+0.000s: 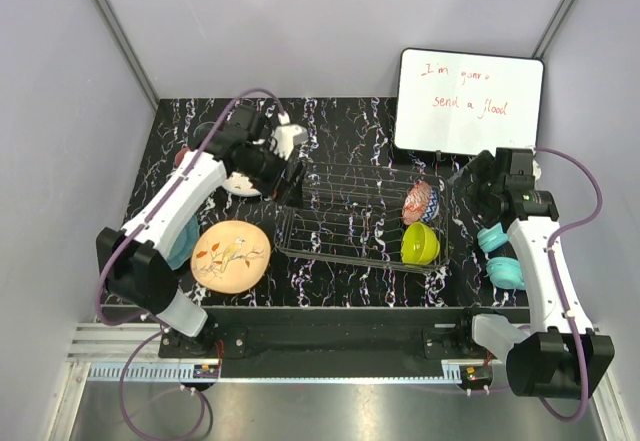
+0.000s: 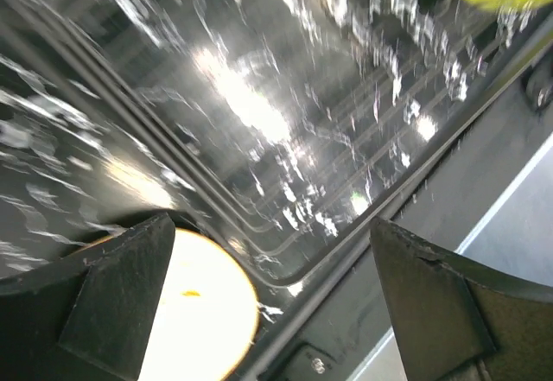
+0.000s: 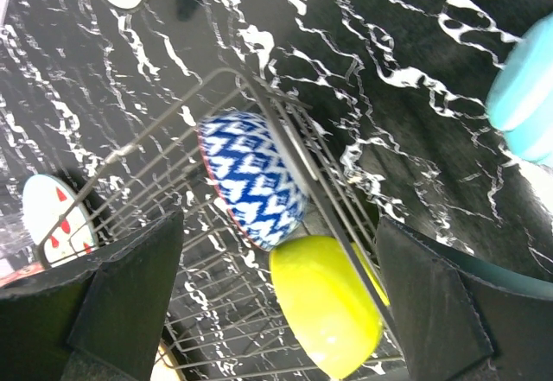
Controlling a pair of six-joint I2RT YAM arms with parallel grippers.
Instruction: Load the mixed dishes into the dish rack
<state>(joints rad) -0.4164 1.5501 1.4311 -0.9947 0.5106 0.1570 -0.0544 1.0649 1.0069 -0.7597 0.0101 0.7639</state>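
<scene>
The wire dish rack (image 1: pixel 345 253) stands mid-table. Inside its right end the lime-green bowl (image 1: pixel 420 244) and the patterned bowl (image 1: pixel 419 201) lie on their sides. The peach bird plate (image 1: pixel 232 254) lies flat left of the rack. The white watermelon plate (image 1: pixel 240 185) is partly under my left arm. The teal plate (image 1: pixel 184 245) and the pink mug (image 1: pixel 180 157) are mostly hidden at the far left. My left gripper (image 1: pixel 291 183) is open and empty over the rack's left end (image 2: pixel 259 225). My right gripper (image 1: pixel 463 185) is open and empty, just right of the rack, facing both bowls (image 3: pixel 333 312).
A whiteboard (image 1: pixel 468 101) with red writing stands at the back right. Small teal curved objects (image 1: pixel 500 256) lie at the right beside my right arm. The patterned bowl shows blue-white outside in the right wrist view (image 3: pixel 251 178). Grey walls enclose the table.
</scene>
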